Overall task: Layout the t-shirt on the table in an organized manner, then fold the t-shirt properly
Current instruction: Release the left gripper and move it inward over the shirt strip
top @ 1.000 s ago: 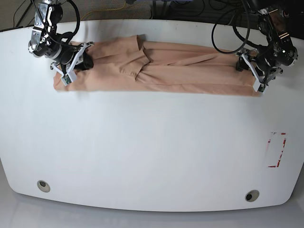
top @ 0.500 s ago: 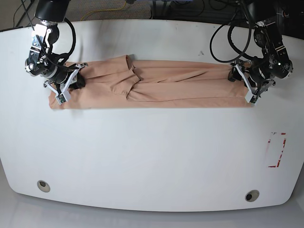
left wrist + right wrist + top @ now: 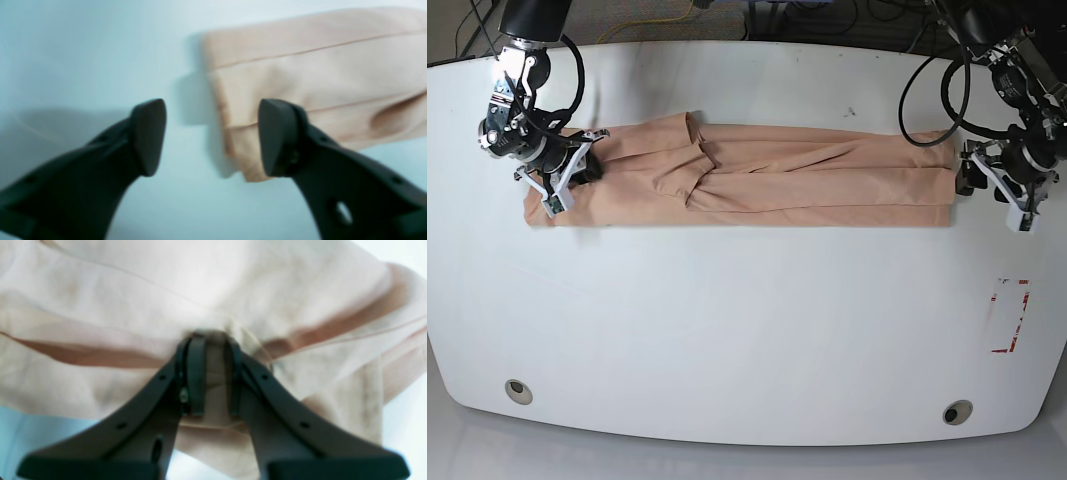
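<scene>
Desk (image 3: 747,330) bare white up front w/ red-marked rectangle (image 3: 1012,316). Further back, t-shirt (image 3: 757,178) lies as a long folded band across the desk. Left pincer (image 3: 1005,196) – jaws apart, just off the shirt's end. Right pincer (image 3: 567,172) – clamped on the t-shirt's other end.

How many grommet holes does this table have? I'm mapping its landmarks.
2: one grommet hole near the table's front-left corner in the base view, another near its front-right corner. None seems hidden.

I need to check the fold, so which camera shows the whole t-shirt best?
The base view: the t-shirt lies there end to end as a long folded band. The left wrist view shows only one folded end, the right wrist view only bunched cloth between shut jaws.
</scene>
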Action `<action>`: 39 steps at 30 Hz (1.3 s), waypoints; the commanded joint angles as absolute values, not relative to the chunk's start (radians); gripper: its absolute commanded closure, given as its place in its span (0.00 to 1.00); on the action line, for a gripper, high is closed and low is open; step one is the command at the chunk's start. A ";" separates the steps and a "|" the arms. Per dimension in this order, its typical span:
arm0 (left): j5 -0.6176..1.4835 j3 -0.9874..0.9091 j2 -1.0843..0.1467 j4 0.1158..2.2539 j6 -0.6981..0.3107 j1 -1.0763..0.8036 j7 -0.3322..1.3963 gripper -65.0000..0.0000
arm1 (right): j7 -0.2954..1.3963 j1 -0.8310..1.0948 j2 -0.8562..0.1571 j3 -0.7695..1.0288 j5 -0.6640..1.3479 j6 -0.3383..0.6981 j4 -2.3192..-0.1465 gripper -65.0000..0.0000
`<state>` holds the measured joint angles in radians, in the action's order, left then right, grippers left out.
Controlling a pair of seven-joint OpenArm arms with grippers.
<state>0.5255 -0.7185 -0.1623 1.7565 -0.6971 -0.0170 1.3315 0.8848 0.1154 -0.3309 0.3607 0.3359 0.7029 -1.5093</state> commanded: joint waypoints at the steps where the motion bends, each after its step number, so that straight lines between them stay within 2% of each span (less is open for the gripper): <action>1: 0.555 -0.739 -0.189 1.724 -0.698 0.001 1.322 0.29 | 0.924 0.114 -0.344 0.366 0.311 0.698 -1.518 0.85; 15: 0.590 -0.739 -0.217 1.480 -0.698 0.074 1.302 0.28 | 0.934 0.114 -0.325 0.366 0.311 0.698 -1.518 0.85; 30: 0.584 -0.601 -0.214 1.365 -0.698 0.097 1.299 0.28 | 0.934 0.114 -0.323 0.366 0.314 0.698 -1.524 0.85; 36: 0.590 -0.552 -0.214 1.362 -0.698 0.094 1.299 0.29 | 0.935 0.116 -0.325 0.386 0.374 0.698 -1.524 0.85; 38: 0.590 -0.538 -0.214 1.363 -0.698 0.093 1.300 0.32 | 0.935 0.116 -0.325 0.400 0.387 0.698 -1.524 0.85; 39: 0.590 -0.532 -0.214 1.363 -0.698 0.093 1.300 0.38 | 0.935 0.116 -0.325 0.406 0.392 0.698 -1.524 0.85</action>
